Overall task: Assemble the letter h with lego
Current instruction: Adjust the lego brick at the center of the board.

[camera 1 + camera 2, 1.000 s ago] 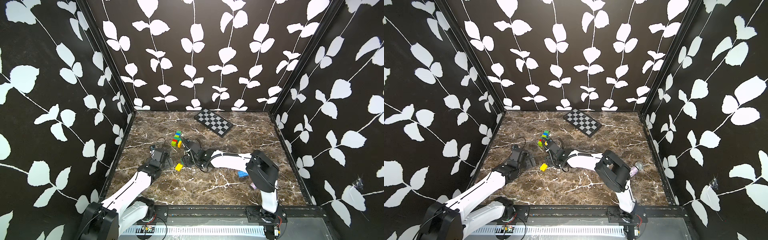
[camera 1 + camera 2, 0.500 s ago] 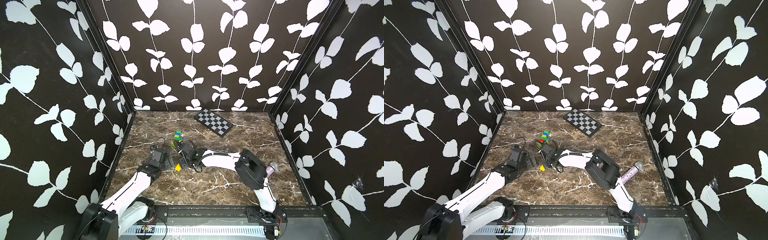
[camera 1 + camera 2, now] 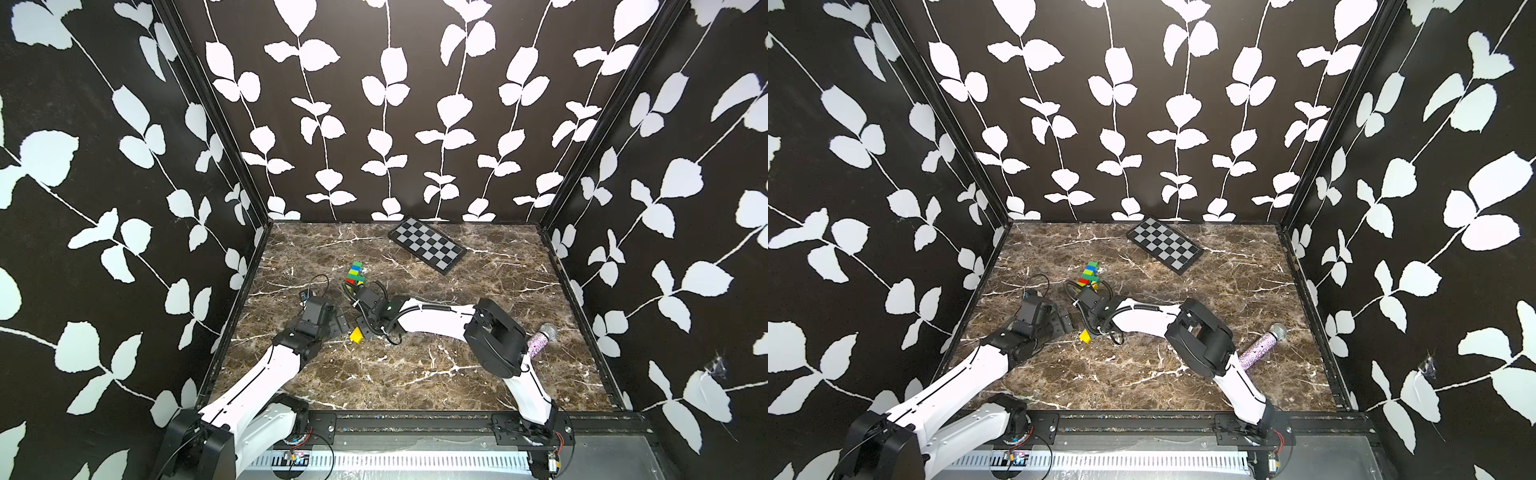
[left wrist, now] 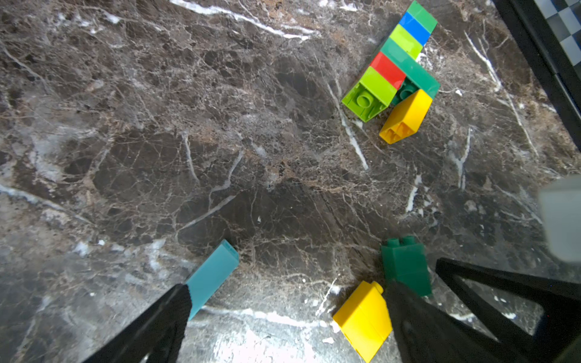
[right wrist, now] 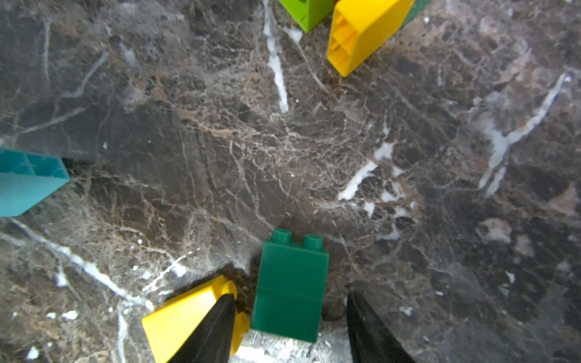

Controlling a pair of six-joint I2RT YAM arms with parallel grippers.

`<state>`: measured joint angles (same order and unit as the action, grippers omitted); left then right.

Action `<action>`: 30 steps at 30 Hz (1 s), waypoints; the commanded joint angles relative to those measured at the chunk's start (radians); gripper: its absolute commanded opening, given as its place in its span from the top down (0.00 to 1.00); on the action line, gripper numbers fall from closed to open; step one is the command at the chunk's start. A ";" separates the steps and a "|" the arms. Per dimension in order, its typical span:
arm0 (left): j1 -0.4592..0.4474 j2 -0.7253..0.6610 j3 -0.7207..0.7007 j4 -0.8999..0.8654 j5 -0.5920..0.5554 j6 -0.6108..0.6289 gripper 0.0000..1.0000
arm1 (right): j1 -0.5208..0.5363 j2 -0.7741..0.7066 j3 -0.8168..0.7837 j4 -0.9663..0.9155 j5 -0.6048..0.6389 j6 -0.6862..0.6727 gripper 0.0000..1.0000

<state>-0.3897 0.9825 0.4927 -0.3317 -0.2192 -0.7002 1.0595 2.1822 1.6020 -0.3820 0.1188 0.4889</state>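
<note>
Green brick (image 5: 290,283) now lies between your right gripper's (image 5: 289,295) jaws, which have narrowed over the last second. Slim gaps show on both sides, so it is not gripped yet. Judged: next piece for the h, whose stack (image 4: 393,63) lies on the marble (image 5: 283,141) just beyond. Left gripper (image 4: 289,287) hangs spread wide, empty, close alongside: crowding risk. Yellow brick (image 5: 188,314) sits just beside one right finger and may get nudged. Pale blue brick (image 4: 213,270) lies near. Cylinder (image 3: 1258,347) and board (image 3: 426,245) sit well apart.
</note>
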 commanded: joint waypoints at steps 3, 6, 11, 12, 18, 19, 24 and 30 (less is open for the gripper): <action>0.009 -0.017 -0.012 -0.019 0.007 0.003 0.01 | -0.009 0.033 0.036 -0.035 -0.014 0.000 0.47; 0.009 -0.016 -0.012 -0.016 0.010 0.005 0.02 | -0.010 0.040 0.041 -0.038 -0.016 -0.003 0.49; 0.009 0.001 -0.012 0.002 0.029 0.011 0.02 | -0.018 0.030 0.023 -0.044 -0.008 -0.021 0.66; 0.009 0.010 -0.012 0.013 0.042 0.016 0.03 | -0.022 0.015 0.009 -0.033 -0.015 -0.028 0.72; 0.009 0.100 -0.009 0.135 0.246 0.061 0.10 | -0.079 -0.182 -0.210 0.155 -0.082 -0.135 1.00; 0.009 0.110 -0.015 0.180 0.299 0.073 0.12 | -0.090 -0.229 -0.259 0.192 -0.098 -0.171 1.00; -0.015 0.179 -0.029 0.361 0.523 0.085 0.16 | -0.125 -0.453 -0.516 0.330 -0.172 -0.375 1.00; -0.131 0.344 0.052 0.467 0.716 0.092 0.21 | -0.238 -0.655 -0.795 0.605 -0.418 -0.452 1.00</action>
<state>-0.4862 1.2930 0.5045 0.0319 0.3408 -0.6262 0.8768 1.5616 0.8654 0.0418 -0.1402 0.1143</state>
